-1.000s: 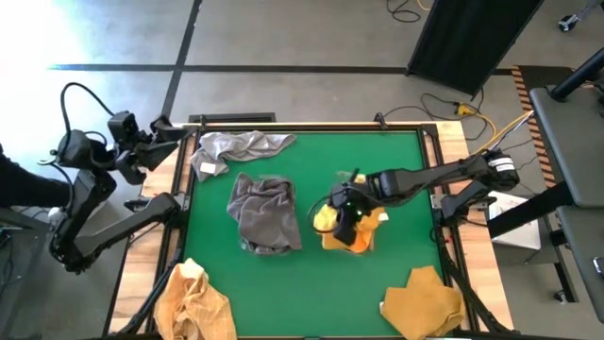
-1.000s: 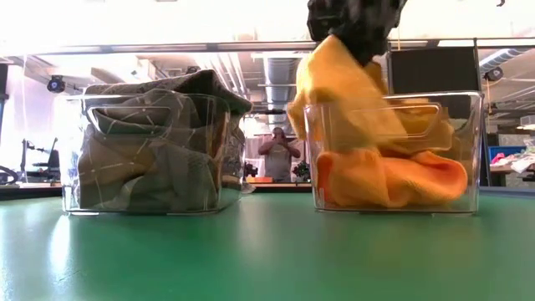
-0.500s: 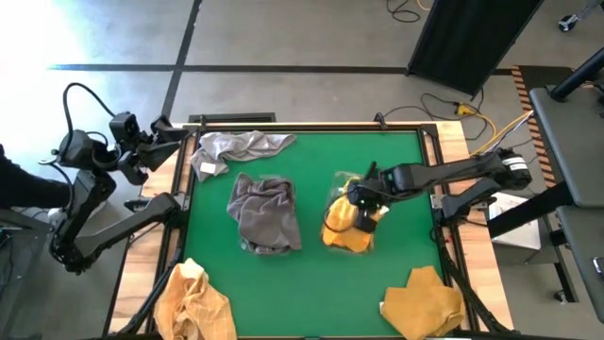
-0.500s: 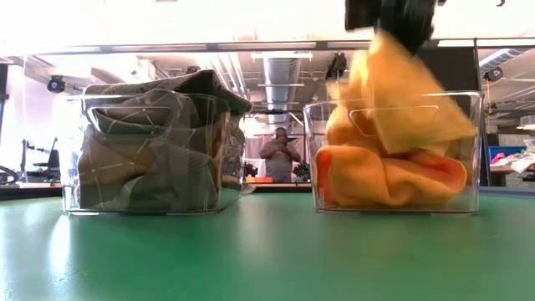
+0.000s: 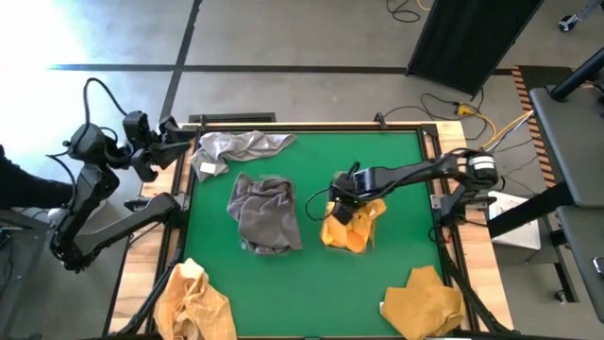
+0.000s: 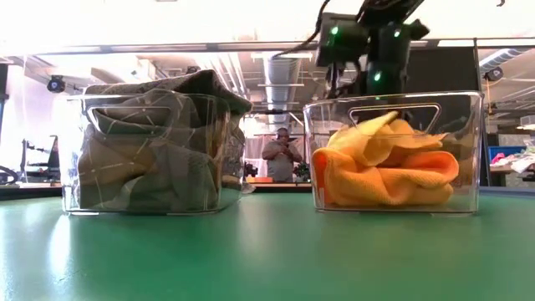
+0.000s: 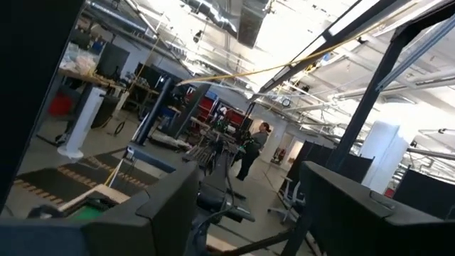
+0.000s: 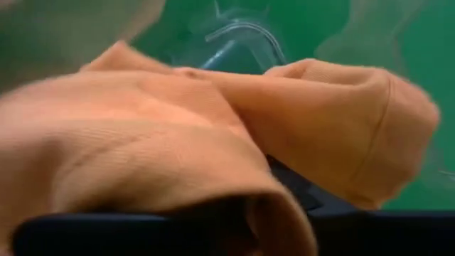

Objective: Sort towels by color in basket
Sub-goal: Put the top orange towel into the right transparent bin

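Observation:
Two clear baskets stand mid-table. The left basket point(image 6: 73, 99) holds grey towels point(image 5: 264, 212). The right basket point(image 6: 476, 100) holds a heaped yellow towel point(image 6: 384, 171). My right gripper point(image 5: 342, 200) hangs just over the far left part of that basket, right above the heap. In its wrist view the yellow towel point(image 8: 178, 135) fills the picture and hides the gripper's front. My left gripper point(image 5: 175, 142) waits open beyond the table's far left corner, holding nothing.
A loose grey towel point(image 5: 241, 146) lies crumpled at the far left of the green table. One yellow towel point(image 5: 193, 302) lies at the near left edge and another point(image 5: 425, 302) at the near right edge. A person stands far off in the room.
My right gripper has swung over the yellow basket, first toward the table's right, then back left, and has come lower. The yellow towel that hung from it above the rim now lies heaped inside the basket. My left gripper has edged toward the table.

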Tool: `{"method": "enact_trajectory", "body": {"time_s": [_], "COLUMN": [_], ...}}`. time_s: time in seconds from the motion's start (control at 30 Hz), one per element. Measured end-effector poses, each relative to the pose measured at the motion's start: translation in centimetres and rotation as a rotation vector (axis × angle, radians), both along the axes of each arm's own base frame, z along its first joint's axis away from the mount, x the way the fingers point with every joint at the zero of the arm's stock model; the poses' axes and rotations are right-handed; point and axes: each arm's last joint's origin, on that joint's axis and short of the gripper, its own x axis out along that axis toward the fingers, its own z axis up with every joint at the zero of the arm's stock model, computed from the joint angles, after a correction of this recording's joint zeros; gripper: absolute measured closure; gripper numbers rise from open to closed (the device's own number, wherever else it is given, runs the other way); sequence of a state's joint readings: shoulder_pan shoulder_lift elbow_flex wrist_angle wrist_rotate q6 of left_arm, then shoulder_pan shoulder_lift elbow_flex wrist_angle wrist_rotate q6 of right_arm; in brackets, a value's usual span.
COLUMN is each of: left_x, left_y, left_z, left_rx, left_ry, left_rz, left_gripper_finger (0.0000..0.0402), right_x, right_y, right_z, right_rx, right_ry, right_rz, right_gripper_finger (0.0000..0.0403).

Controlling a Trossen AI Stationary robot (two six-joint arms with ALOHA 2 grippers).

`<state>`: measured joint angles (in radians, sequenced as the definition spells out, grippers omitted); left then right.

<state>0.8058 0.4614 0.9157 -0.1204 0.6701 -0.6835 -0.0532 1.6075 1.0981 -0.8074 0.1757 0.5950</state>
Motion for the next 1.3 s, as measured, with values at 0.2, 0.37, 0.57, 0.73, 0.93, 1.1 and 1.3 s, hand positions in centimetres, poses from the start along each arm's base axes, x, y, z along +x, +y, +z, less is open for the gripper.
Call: {"method": "enact_trajectory", "body": {"time_s": [0.2, 0.37, 0.57, 0.73, 0.93, 1.1, 1.3], "left_x": [0.2, -0.1, -1.2, -2.4, -3.0, -2.9, -2.5], "left_y": [0.2, -0.1, -1.4, -2.6, -3.3, -3.2, -2.8], "left_z": [-1.2, -1.5, -1.1, -1.5, -2.0, -2.4, -3.1], "left_rx": [-0.052, -0.068, -0.125, -0.207, -0.244, -0.239, -0.203], "left_ry": [0.1, 0.135, 0.242, 0.375, 0.398, 0.406, 0.433], "left_rz": [0.013, 0.015, -0.028, 0.004, -0.049, -0.048, -0.04], "left_gripper_finger": [0.0169, 0.0169, 0.017, 0.017, 0.017, 0.0171, 0.0171], "right_x": [2.1, 3.3, 2.7, 1.3, 1.7, 3.3, 4.4], "right_y": [0.1, 1.2, 2.5, 4.8, 7.8, 7.5, 4.4], "right_z": [-1.7, 0.1, 6.1, 8.9, 8.2, 3.5, -3.1], "right_rx": [0.055, 0.029, -0.045, -0.065, 0.004, -0.139, -0.141], "right_ry": [0.008, 0.028, 0.02, -0.038, -0.169, -0.127, 0.084], "right_rz": [-0.088, 0.133, 0.298, 0.46, 0.581, 0.512, 0.405], "right_gripper_finger": [0.0236, 0.0159, 0.0108, 0.0083, 0.0083, 0.0097, 0.0112]}}
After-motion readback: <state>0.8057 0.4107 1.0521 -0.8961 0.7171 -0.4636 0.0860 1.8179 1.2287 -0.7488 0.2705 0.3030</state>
